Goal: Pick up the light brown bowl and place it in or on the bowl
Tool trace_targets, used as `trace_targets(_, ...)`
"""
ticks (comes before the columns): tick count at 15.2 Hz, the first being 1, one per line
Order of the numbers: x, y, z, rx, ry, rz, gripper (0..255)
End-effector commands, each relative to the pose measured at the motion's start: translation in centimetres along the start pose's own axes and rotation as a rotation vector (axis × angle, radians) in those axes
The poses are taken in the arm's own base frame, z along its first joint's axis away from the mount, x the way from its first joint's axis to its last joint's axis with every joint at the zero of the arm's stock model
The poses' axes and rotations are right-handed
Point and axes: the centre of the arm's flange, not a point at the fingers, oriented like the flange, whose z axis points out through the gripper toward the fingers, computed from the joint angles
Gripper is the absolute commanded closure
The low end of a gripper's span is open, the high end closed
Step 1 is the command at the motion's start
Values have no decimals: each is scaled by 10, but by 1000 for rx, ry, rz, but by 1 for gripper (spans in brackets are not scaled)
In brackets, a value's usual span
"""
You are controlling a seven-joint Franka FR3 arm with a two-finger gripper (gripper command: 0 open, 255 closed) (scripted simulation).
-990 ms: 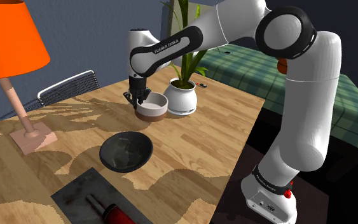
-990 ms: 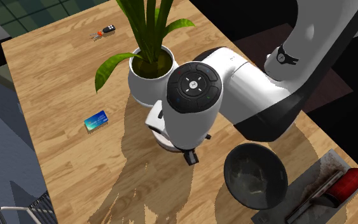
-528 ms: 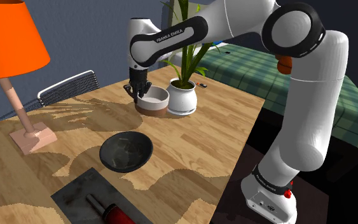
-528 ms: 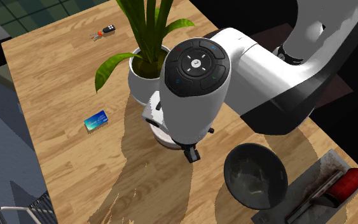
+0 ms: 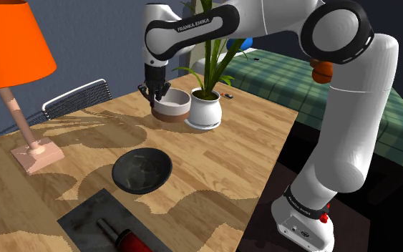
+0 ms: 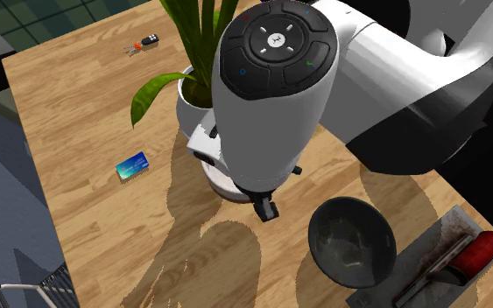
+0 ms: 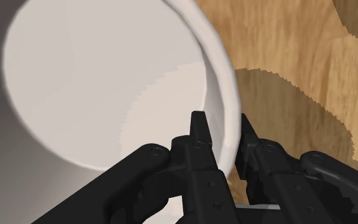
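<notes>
The bowl [image 5: 172, 104] is whitish inside with a brown base. It hangs a little above the wooden table [image 5: 221, 157], beside the plant pot. My gripper [image 5: 157, 96] is shut on its rim at the side away from the pot. In the wrist view the gripper [image 7: 223, 121] has one finger inside the bowl [image 7: 95, 83] and one outside its wall. A dark, empty bowl [image 5: 142, 170] rests on the table nearer the front. From above, my arm hides most of the held bowl [image 6: 218, 181], and the dark bowl [image 6: 351, 241] lies toward that view's lower right.
A white pot with a green plant [image 5: 204, 107] stands right next to the held bowl. An orange lamp [image 5: 10, 50] and a chair [image 5: 78, 98] are at the shoulder view's left. A grey tray with a red-handled tool [image 5: 114, 230] lies in front. A blue card [image 6: 132, 165] and keys [image 6: 141, 44] lie on the table.
The arm has risen, taking the bowl up off the table and slightly toward the back. The fingers stayed clamped on the rim.
</notes>
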Motion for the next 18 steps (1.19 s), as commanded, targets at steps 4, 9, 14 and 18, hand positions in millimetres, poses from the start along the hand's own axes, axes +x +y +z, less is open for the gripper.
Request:
trace_targets(4,-8,-11,-21,0,0,0,255)
trace_targets(9,-47,-64,-27,0,0,0,255)
trace_targets(14,-86,-117,-33,0,0,0,255)
trace_targets(18,-118,-159,-37,0,0,0,255)
